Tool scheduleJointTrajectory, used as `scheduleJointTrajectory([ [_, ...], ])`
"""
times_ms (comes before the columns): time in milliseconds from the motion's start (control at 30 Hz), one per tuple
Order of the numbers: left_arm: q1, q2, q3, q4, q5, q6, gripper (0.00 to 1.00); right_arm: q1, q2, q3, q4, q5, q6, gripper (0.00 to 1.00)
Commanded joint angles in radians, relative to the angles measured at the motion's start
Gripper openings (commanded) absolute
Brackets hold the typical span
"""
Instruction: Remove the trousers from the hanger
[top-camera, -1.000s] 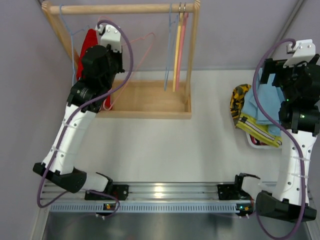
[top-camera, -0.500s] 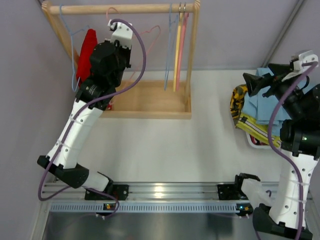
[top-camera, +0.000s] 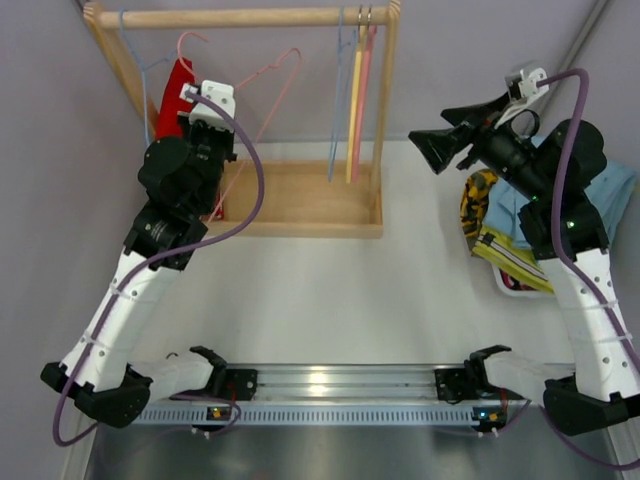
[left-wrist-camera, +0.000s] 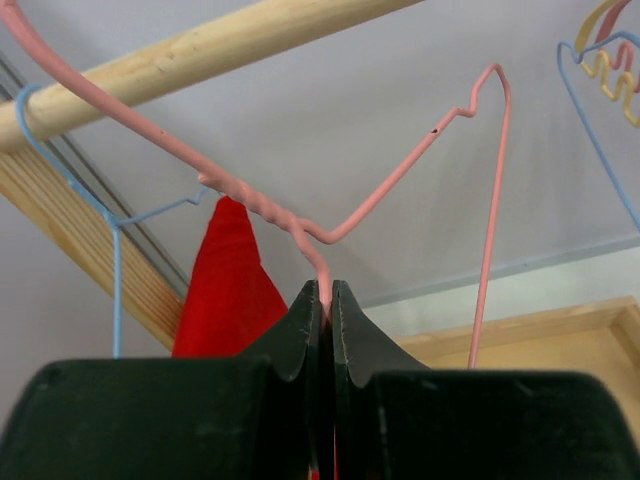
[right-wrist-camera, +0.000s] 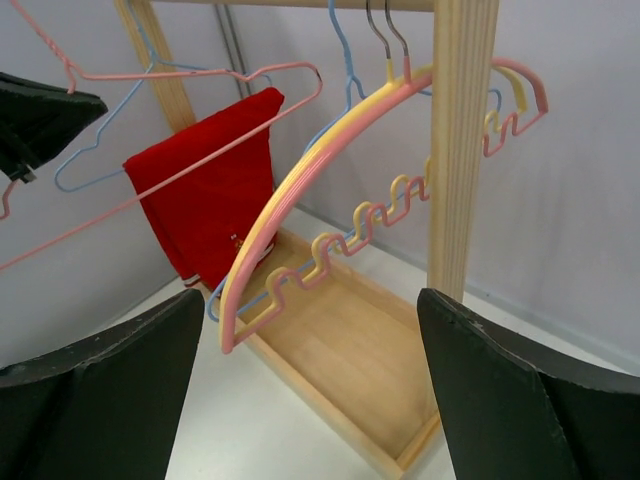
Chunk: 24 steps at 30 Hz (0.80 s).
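Note:
The red trousers (top-camera: 176, 84) hang at the left end of the wooden rack, beside a blue wire hanger (left-wrist-camera: 114, 262); they also show in the left wrist view (left-wrist-camera: 228, 285) and the right wrist view (right-wrist-camera: 214, 190). I cannot tell which hanger bears them. My left gripper (left-wrist-camera: 326, 292) is shut on the neck of a pink wire hanger (top-camera: 272, 88), just right of the red trousers. My right gripper (top-camera: 447, 130) is open and empty, in the air right of the rack, facing it (right-wrist-camera: 315, 385). The light blue trousers (top-camera: 518, 208) and yellow-green trousers (top-camera: 506, 257) lie in a pile at the right.
The rack has a wooden rail (top-camera: 240, 17) and a wooden base tray (top-camera: 300, 195). Yellow, pink and blue hangers (top-camera: 356, 100) hang empty at its right post (right-wrist-camera: 464, 140). A yellow-and-black patterned cloth (top-camera: 475, 195) lies with the pile on a white basket (top-camera: 508, 285).
My left gripper has moved slightly left with the pink hanger. My right arm has swung from above the pile leftward toward the rack, jaws open.

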Motion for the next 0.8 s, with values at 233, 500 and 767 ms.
scheduleJointTrajectory([
  [233, -0.053, 0.206, 0.142, 0.166, -0.254, 0.405, 0.00, 0.015, -0.122, -0.004, 0.024, 0.043, -0.102, 0.93],
  [500, -0.111, 0.333, 0.268, 0.189, -0.353, 0.483, 0.00, 0.013, -0.140, 0.001, -0.022, 0.058, -0.119, 0.94],
  [767, -0.113, 0.359, 0.322, 0.194, -0.326, 0.457, 0.00, 0.013, -0.145, 0.001, -0.053, 0.069, -0.127, 0.95],
])
